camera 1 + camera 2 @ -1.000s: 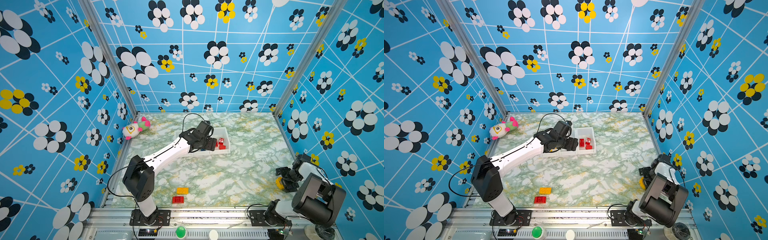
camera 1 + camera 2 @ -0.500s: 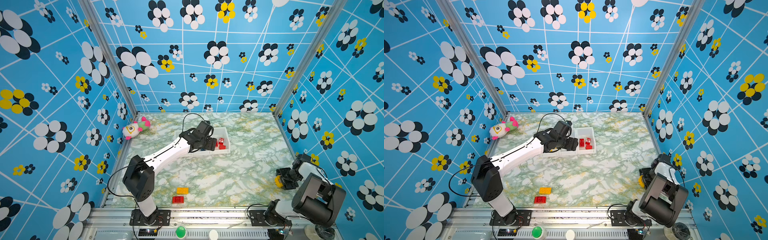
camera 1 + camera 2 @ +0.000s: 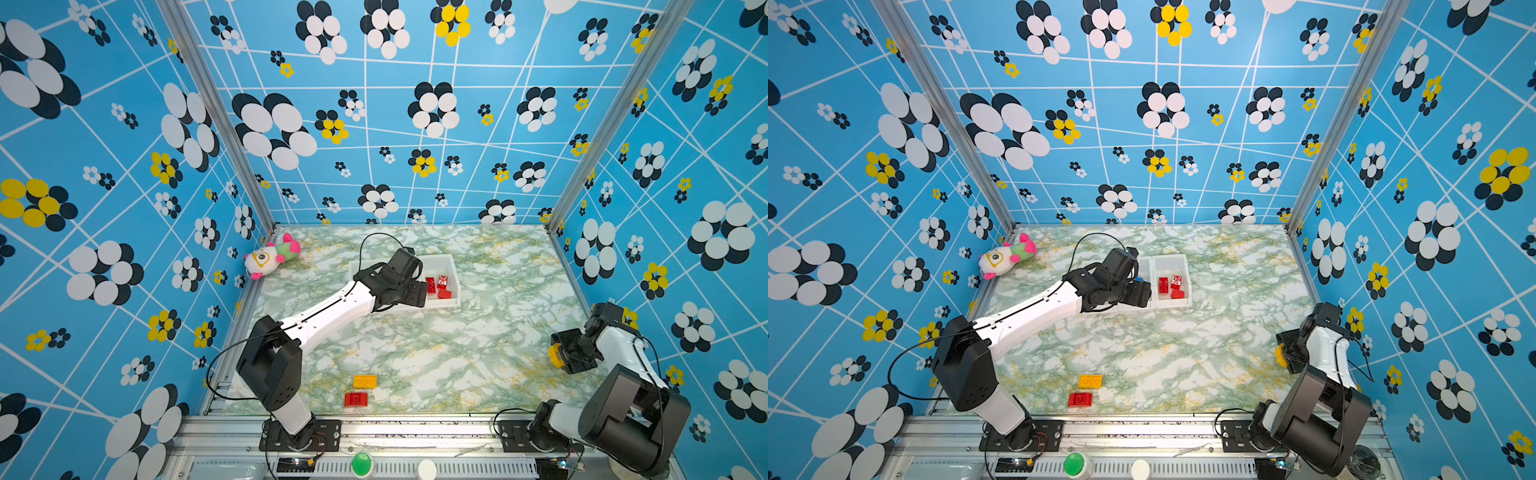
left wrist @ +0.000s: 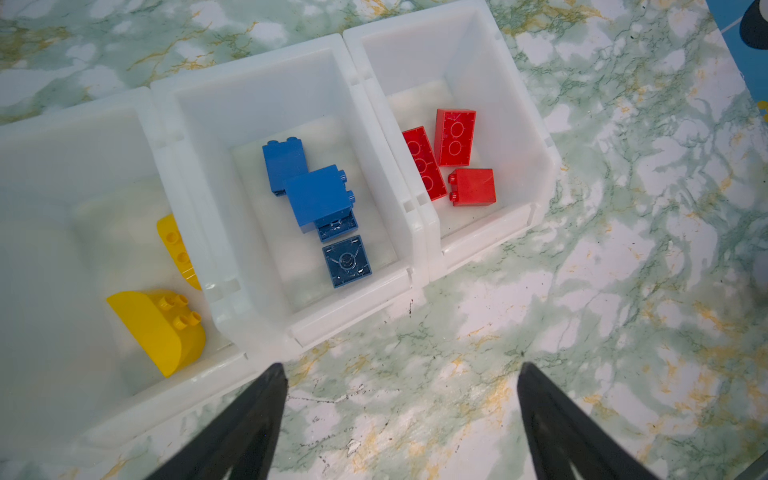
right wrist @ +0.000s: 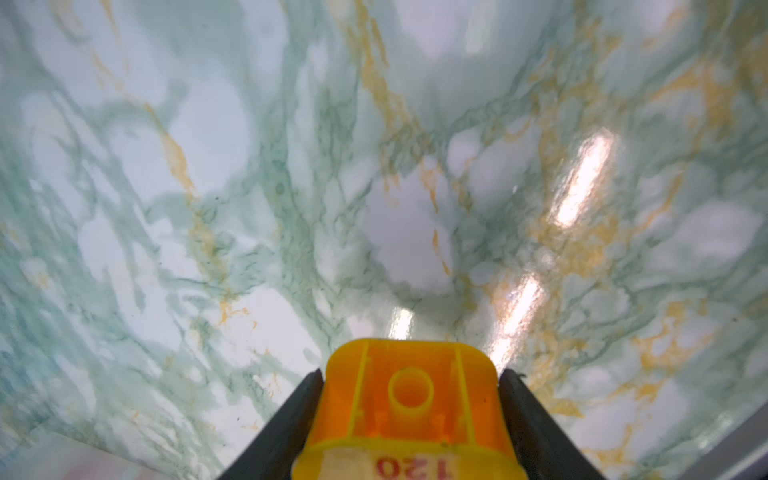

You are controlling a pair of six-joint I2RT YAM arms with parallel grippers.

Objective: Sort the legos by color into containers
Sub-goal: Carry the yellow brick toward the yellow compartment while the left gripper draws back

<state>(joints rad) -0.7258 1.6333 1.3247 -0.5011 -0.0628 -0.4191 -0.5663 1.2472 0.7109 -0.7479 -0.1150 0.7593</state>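
Down at the surface's [image 3: 457, 353] right edge, my right pincer [image 5: 412, 376] has just clenched on the round yellow labelled plastic brick [image 5: 409, 415] — next, the white translucent bins [image 4: 415, 232]; left pincer [image 4: 402, 367] hangs released.

This is a robotics lab test cell: a small booth whose walls [image 3: 374, 124] are printed sheets of blue with white lines and flowers, held by bare aluminium posts [image 3: 218, 116]. Two robot arms [image 3: 328, 311] are bolted to a metal rail [image 3: 415, 430] at the front edge of a marble-patterned desk [image 3: 457, 353], beside a green button [image 3: 360, 462]. The props are toy bricks [image 3: 365, 381], white bins [image 3: 1170, 262] and a plush toy [image 3: 266, 259].
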